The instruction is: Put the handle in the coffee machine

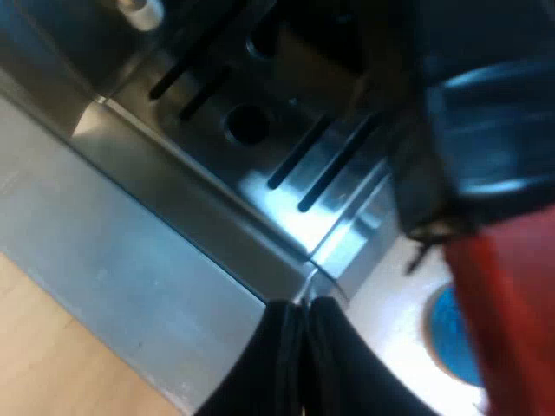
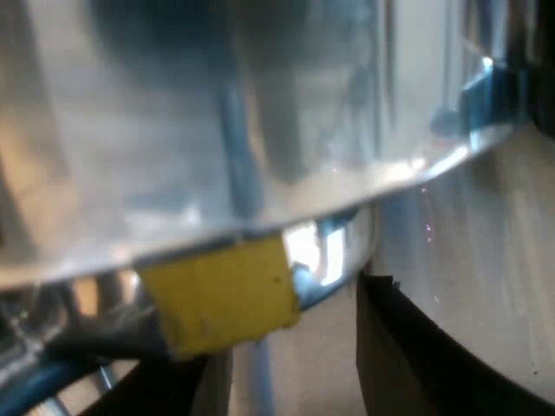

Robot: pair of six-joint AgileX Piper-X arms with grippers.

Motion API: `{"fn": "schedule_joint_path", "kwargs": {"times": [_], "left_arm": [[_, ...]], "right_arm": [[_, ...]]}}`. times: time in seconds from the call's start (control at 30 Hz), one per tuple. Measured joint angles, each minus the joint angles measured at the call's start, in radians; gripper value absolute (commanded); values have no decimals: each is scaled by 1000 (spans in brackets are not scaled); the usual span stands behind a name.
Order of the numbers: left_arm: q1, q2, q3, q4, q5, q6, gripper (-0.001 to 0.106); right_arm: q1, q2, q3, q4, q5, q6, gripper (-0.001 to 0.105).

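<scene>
Fingers (image 1: 347, 373) of the left gripper (image 1: 301, 347) clench on nothing at the drip tray (image 1: 260, 130) of the espresso machine (image 1: 173, 186). The handle (image 1: 507, 295) (red end nearest) hangs beside that tray's corner. Whether the right gripper (image 2: 286, 386), close against shiny metal, is clenched or released, I cannot tell.

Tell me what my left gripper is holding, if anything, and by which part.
Nothing: the left gripper is shut with nothing between its fingers, near the machine's drip tray. The red-ended handle is apart from it.
</scene>
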Motion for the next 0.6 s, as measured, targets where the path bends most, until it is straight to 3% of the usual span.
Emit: {"fn": "schedule_joint_path", "kwargs": {"times": [0.17, 0.23, 0.43, 0.6], "left_arm": [[-37, 0, 0, -16, -65, -49, 0], [-39, 0, 3, -19, -66, -77, 0], [-38, -1, 5, -19, -66, -105, 0], [-38, -36, 26, 4, -57, -115, 0]], "right_arm": [[11, 0, -3, 60, -13, 22, 39], [30, -6, -1, 91, -26, 95, 39], [40, -71, 30, 253, -66, 233, 39], [37, -137, 62, 396, -110, 273, 39]]}}
